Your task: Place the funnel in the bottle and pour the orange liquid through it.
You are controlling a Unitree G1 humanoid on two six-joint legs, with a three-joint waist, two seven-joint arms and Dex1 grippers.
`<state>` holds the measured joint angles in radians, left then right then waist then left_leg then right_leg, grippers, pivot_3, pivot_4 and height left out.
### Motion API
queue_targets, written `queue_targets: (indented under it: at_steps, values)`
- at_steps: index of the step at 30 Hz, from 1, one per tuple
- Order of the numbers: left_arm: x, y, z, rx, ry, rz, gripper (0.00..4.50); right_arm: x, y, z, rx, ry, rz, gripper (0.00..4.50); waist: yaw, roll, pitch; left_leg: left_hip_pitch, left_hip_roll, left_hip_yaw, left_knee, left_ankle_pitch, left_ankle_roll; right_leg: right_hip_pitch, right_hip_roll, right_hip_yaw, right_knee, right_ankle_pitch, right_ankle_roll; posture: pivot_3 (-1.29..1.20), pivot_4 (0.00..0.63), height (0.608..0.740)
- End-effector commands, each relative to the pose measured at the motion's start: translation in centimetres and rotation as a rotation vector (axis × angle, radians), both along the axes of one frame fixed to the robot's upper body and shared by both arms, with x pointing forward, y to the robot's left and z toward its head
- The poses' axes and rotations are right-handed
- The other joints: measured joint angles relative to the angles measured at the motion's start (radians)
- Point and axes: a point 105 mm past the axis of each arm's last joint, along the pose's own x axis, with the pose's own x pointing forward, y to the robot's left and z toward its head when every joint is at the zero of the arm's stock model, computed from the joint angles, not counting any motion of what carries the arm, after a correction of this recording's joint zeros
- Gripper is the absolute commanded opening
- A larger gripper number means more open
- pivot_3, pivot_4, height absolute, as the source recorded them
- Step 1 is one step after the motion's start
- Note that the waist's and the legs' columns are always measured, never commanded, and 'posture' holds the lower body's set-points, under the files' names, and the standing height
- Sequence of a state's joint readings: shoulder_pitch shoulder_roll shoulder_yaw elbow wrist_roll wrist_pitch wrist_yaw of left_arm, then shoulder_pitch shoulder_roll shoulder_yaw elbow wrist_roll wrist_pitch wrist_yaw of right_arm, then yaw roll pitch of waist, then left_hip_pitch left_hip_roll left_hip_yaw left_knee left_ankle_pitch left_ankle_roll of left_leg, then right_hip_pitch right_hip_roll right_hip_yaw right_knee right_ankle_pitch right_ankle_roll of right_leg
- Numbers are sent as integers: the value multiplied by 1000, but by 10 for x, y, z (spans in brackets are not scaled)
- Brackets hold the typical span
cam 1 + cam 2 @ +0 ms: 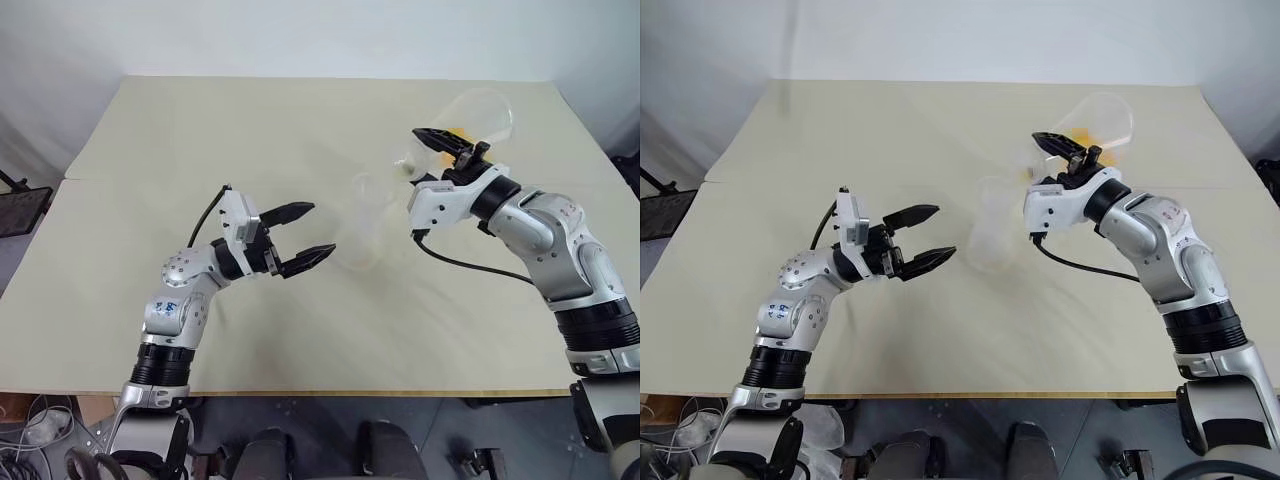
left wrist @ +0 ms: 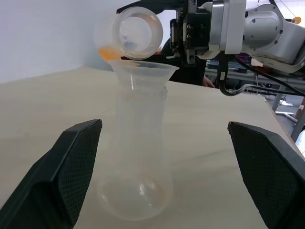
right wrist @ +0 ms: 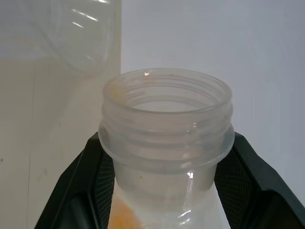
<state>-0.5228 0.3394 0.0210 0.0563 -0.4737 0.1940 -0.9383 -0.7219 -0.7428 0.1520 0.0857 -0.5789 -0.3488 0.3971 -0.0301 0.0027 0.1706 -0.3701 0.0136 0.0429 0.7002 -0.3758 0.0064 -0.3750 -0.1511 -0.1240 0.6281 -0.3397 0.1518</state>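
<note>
While the left gripper (image 1: 311,236) is held spread wide and empty just beside the bottle (image 2: 138,157), the funnel (image 2: 144,71) is seen seated in its neck. Behind it, the round flask (image 3: 167,138) is clamped at the neck by the right gripper (image 1: 1052,146) and tipped over the funnel; a slow, centred pour is advised. Little orange liquid (image 2: 106,53) is visible, and any stream is too faint to make out.

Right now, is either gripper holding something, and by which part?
The right gripper holds the round flask by its neck, below the threaded mouth. The left gripper is open and holds nothing.
</note>
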Motion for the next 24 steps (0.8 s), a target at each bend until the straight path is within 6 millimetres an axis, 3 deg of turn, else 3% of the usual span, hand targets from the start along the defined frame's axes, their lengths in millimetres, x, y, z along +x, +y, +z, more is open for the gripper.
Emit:
queue_targets:
  at_steps: [1, 24]
  values:
    - [-4, -3, 10, -9, -49, -9, 4500, -7, 5, 20, -3, -82, 27, 2435, 1, 0, 0, 0, 0, 0, 0, 0, 0, 0, 0, 0, 0, 0, 0, 0, 150, 740]
    - [-3, -6, 12, -17, -48, -6, 4500, -10, 12, 21, -83, -137, 60, 2435, 0, 0, 0, 0, 0, 0, 0, 0, 0, 0, 0, 0, 0, 0, 0, 0, 150, 740]
